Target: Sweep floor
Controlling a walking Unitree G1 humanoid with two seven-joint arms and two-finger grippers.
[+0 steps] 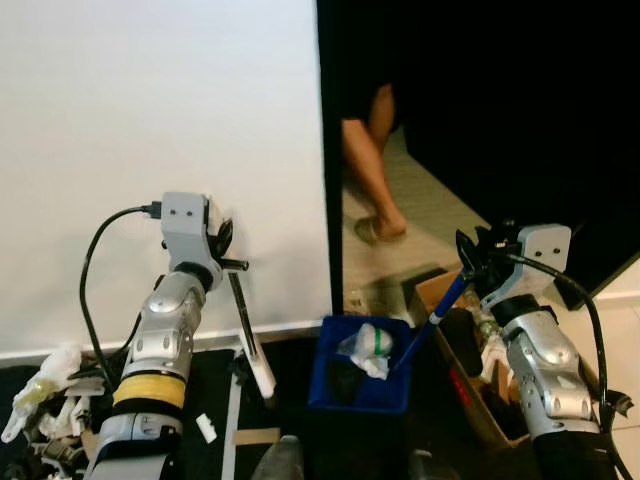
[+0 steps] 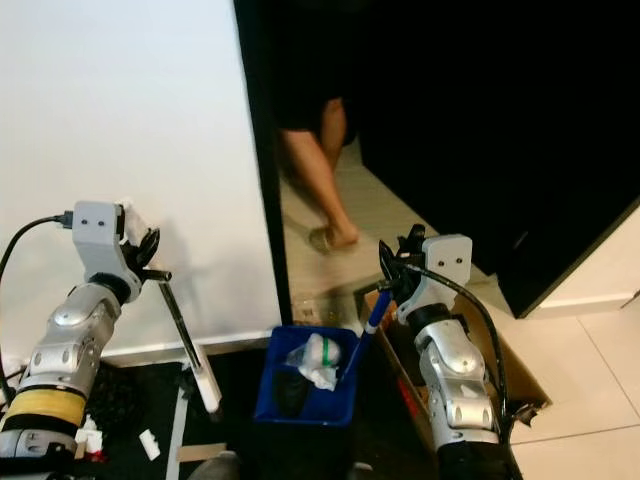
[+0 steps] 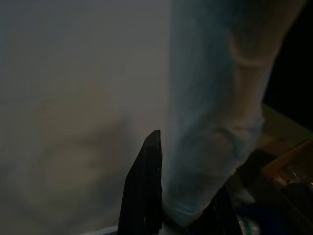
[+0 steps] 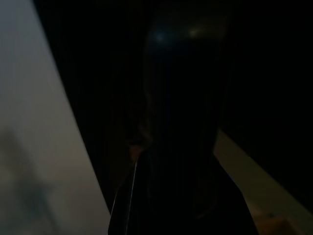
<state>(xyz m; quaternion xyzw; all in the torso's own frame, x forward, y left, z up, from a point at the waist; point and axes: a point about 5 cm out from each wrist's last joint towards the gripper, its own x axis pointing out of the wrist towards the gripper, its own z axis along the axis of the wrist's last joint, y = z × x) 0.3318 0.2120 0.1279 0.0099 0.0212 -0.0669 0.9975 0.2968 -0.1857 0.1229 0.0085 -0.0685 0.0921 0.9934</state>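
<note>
Floor (image 2: pixel 560 390) of pale tile is seen to the right, with dark matting nearer the robot. The left gripper (image 1: pixel 228 252) is raised before a white wall (image 1: pixel 150 120) and is closed around the top of a broom handle (image 1: pixel 245 320), which slants down to a white end near the wall's base. The right gripper (image 1: pixel 470 262) is held up at similar height and is clamped on a blue handle (image 1: pixel 440 305) that runs down into a blue bin (image 1: pixel 362 385). White crumpled waste (image 1: pixel 368 350) lies in the bin. A cardboard box (image 1: pixel 470 380) stands just beside the bin, on its right. White scraps (image 1: pixel 205 428) lie on the dark matting at the left. A person's legs (image 1: pixel 370 165) are seen beyond, in a dark doorway.
</note>
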